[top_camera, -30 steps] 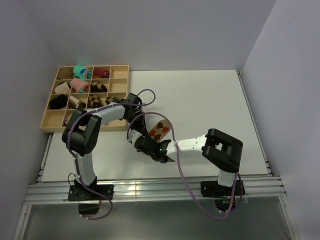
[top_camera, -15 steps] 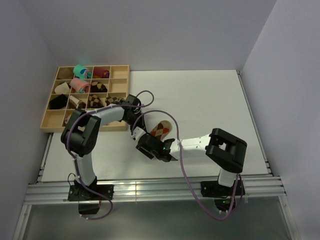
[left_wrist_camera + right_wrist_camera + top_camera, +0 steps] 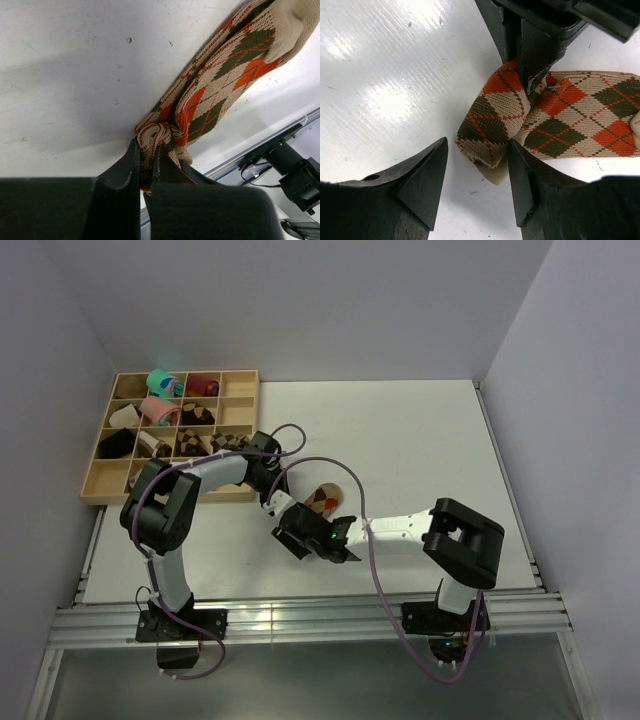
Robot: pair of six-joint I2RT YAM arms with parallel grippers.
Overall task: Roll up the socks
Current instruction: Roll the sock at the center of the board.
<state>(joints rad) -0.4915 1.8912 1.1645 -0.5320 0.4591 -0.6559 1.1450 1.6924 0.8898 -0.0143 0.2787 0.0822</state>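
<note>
Since a second ago the right arm has moved its pincer slightly right while its elbow block has slid rightward, and less of the socks (image 3: 322,497) shows now that the near end is folded over. The socks lie on the white surface (image 3: 430,440), left of its middle, with the toe pointing far-right. The left pincer (image 3: 147,150) is clamped on the bunched cuff, its fingers pressed together with fabric between them. The right pincer (image 3: 477,150) stands spread, one finger on each side of the folded end, not squeezing it. A wooden tray (image 3: 100,487) of compartments holding other rolls sits at the far left, near the socks but apart from them. A broad white stretch runs from the socks to the right and far edges, where the walls rise. The near edge lies close behind the right pincer.
</note>
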